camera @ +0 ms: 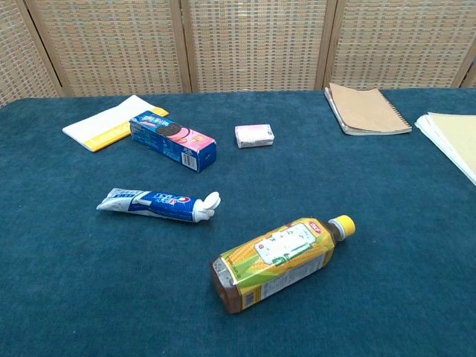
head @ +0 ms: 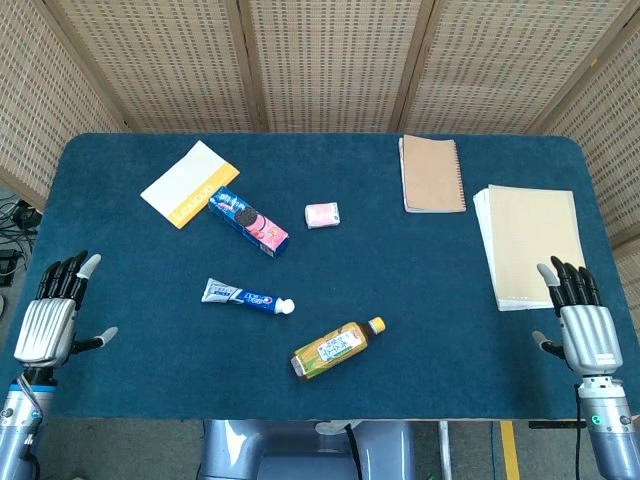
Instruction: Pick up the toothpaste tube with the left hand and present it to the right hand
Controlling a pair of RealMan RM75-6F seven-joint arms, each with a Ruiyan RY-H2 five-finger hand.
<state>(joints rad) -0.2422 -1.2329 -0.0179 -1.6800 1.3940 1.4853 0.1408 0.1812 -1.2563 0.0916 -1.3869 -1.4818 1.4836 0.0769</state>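
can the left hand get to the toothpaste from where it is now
Probably yes. The left hand is open at the table's near left edge, and only bare blue cloth lies between it and the toothpaste; the cookie box and bottle sit clear.

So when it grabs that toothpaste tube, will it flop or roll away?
Probably neither. The toothpaste tube lies flat on the cloth-covered table and tapers to a flattened tail, so it likely won't roll. It looks partly squeezed, so it may dent or bend a little under the fingers. Its glossy skin could be somewhat slippery.

Left hand [head: 52, 318], right hand [head: 585, 322]: empty, fingers spread.
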